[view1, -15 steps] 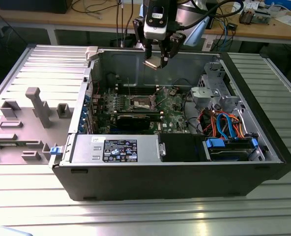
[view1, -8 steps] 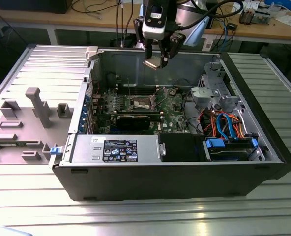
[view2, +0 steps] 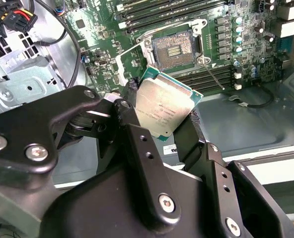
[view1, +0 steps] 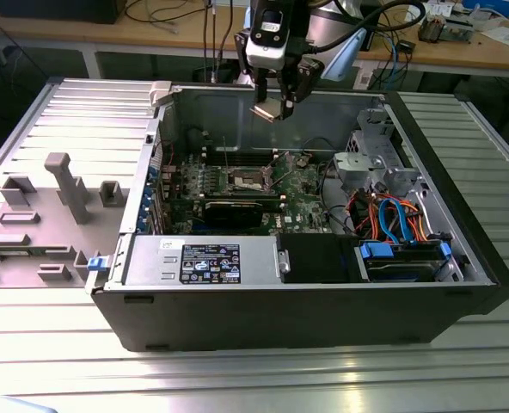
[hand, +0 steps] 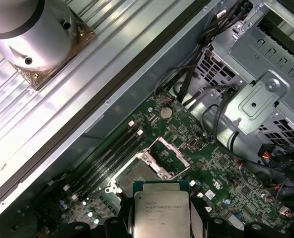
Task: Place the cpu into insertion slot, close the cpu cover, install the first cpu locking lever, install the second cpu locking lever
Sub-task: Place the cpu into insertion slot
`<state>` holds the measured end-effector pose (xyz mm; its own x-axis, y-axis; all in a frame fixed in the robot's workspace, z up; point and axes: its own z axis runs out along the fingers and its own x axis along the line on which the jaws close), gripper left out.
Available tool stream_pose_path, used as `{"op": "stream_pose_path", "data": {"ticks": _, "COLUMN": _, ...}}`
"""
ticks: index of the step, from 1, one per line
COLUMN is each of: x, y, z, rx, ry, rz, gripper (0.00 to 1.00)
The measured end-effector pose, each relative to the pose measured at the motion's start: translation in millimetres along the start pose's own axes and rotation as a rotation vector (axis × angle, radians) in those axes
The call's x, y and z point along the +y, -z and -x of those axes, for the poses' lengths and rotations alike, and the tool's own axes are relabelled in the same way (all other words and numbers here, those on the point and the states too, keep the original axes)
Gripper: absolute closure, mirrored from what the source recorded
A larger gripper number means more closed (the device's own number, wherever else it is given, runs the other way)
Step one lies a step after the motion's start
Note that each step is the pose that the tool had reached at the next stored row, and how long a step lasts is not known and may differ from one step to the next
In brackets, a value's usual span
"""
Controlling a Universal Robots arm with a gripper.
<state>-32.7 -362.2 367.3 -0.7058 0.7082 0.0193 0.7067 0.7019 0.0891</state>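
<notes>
My gripper (view1: 274,105) hangs above the open computer case, shut on the cpu (view1: 266,112), a flat square chip with a dull silver top. In both wrist views the cpu (view2: 164,109) (hand: 162,213) sits clamped by its edges between the black fingers (view2: 192,124). Below and apart from it, the insertion slot (view2: 174,49) (hand: 137,176) (view1: 246,179) lies uncovered on the green motherboard. The cpu cover (view2: 129,60) (hand: 171,157) stands swung up beside the slot. A thin wire locking lever (view2: 212,77) sticks out loose next to the socket.
Long black memory slots (view2: 162,12) flank the socket. A long black card (view1: 237,209) lies across the board. The silver drive cage (view1: 371,163), coloured cables (view1: 392,219) and power supply (view1: 207,261) line the case. Grey fixtures (view1: 65,185) stand at the exterior view's left.
</notes>
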Motion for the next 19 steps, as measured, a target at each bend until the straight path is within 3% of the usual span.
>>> {"op": "stream_pose_path", "data": {"ticks": 19, "x": 0.0, "y": 0.0, "z": 0.0, "rx": -0.0014, "ry": -0.016, "rz": 0.0003, "gripper": 0.45}}
